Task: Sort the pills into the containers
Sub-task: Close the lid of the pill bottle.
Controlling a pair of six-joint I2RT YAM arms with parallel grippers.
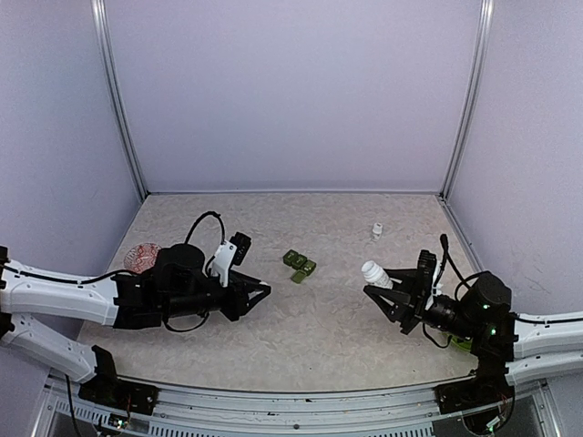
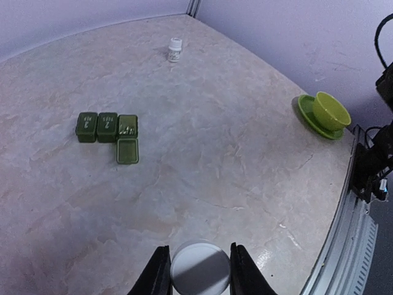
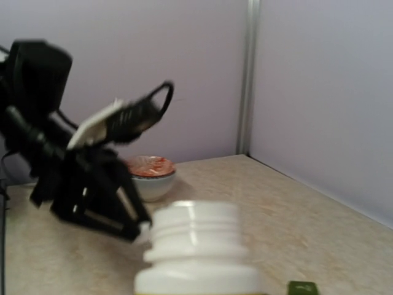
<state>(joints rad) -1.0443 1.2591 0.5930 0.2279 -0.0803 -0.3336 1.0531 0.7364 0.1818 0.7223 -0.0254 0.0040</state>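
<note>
My left gripper [image 2: 199,251] is shut on a white round cap [image 2: 200,270], held low over the table near its front; in the top view the gripper [image 1: 262,292] points right. My right gripper [image 1: 381,289] is shut on an uncapped white pill bottle [image 1: 374,273], whose threaded neck [image 3: 196,236] fills the right wrist view and hides the fingers. Between the arms lies a green pill organizer [image 1: 299,265] of three small boxes [image 2: 107,127], with one lid [image 2: 128,151] folded open. I cannot make out any pills.
A small capped white bottle [image 1: 376,231] stands at the back right [image 2: 175,50]. A green bowl on a green saucer [image 2: 325,112] sits by the right arm. A white bowl with red contents [image 1: 141,256] stands at the left [image 3: 149,174].
</note>
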